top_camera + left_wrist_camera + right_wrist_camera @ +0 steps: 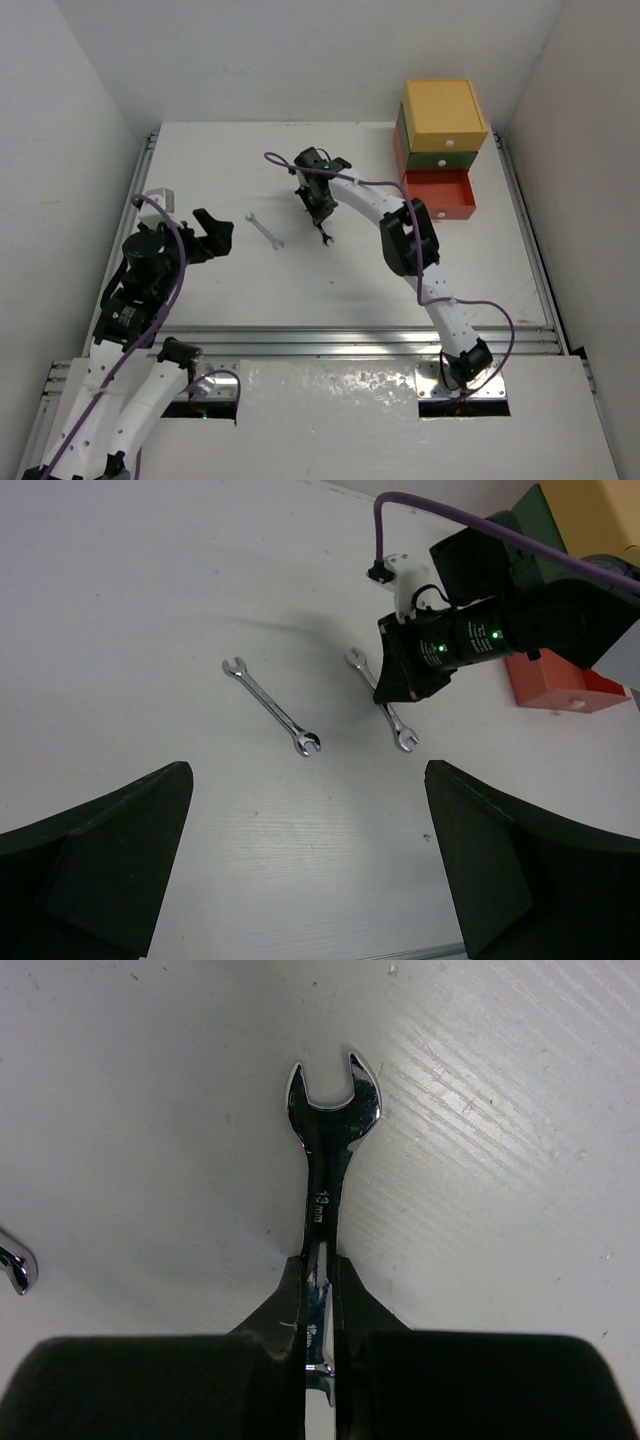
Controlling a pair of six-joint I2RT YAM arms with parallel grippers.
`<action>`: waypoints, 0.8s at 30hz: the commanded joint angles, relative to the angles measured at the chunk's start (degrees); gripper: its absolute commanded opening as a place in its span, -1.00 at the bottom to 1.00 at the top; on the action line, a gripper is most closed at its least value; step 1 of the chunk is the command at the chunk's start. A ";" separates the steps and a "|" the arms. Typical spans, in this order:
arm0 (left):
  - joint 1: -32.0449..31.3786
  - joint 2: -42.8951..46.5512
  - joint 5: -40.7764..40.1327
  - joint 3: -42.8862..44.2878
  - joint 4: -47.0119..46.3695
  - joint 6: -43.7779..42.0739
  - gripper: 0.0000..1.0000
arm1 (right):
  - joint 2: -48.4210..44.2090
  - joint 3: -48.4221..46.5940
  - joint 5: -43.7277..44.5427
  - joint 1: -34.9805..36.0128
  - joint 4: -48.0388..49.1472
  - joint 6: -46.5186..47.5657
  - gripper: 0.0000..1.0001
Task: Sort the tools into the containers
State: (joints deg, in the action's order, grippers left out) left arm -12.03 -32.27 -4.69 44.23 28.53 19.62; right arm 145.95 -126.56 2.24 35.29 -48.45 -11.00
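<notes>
My right gripper (322, 212) is shut on a thin silver wrench (328, 1150) at its shank, with the open-ended head sticking out past the fingertips, at or just above the table. This wrench also shows in the left wrist view (398, 730). A second silver wrench (264, 230) lies flat on the table to its left, also visible in the left wrist view (272, 707). My left gripper (214, 236) is open and empty, short of that wrench. The yellow (443, 112), dark green (440, 158) and red-orange (440, 193) drawers stand stacked at the back right. The red-orange one is pulled open. No screwdrivers or knife-like tools are in view.
White walls close in the table on the left, back and right. A metal rail (350, 340) runs along the table's near edge. The right arm (405, 240) stretches across the table's middle right.
</notes>
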 commanded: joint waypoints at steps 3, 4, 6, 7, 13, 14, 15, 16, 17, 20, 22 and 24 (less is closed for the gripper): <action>0.17 0.81 0.47 0.42 -1.90 0.07 0.99 | 0.23 6.40 -1.45 0.39 -4.47 -1.38 -1.00; 0.08 0.81 0.47 0.42 -1.90 0.07 1.00 | -1.70 7.55 -1.88 0.31 -3.33 -1.65 -1.00; 0.17 0.81 0.47 0.42 -1.90 0.07 1.00 | -9.78 13.93 -1.98 0.40 2.28 -2.52 -1.00; 0.08 0.81 0.47 0.42 -1.90 0.07 1.00 | -12.85 16.50 -1.98 0.31 4.57 -3.05 -1.00; 0.08 1.16 0.38 0.33 -1.90 0.07 0.99 | -31.41 32.59 -0.31 -0.48 19.68 -7.53 -1.00; 0.08 1.25 0.38 0.33 -1.99 0.07 1.00 | -32.91 34.17 0.48 -0.74 20.58 -8.06 -1.00; 0.08 1.25 0.47 0.33 -1.90 0.07 1.00 | -35.45 36.80 0.66 -1.62 21.45 -9.20 -1.00; -0.01 1.25 0.47 0.33 -1.82 0.07 1.00 | -36.43 37.78 0.57 -2.15 22.07 -9.73 -1.00; -0.01 1.25 0.47 0.33 -1.90 0.16 1.00 | -37.31 39.27 0.49 -3.46 22.60 -10.87 -1.00; -0.10 1.25 0.56 0.33 -1.99 0.07 1.00 | -39.86 40.34 2.31 -6.53 21.99 -12.63 -1.00; -0.10 1.16 0.64 0.33 -1.99 0.07 1.00 | -43.44 41.39 3.90 -7.51 21.90 -14.12 -1.00; -0.10 1.16 0.65 0.25 -1.99 0.07 1.00 | -47.14 45.86 5.05 -13.56 24.62 -18.07 -1.00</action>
State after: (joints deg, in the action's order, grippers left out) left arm -12.03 -31.42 -4.64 44.23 28.51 19.62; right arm 104.31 -83.99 3.44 26.92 -27.31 -23.38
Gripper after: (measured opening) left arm 0.996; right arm 0.044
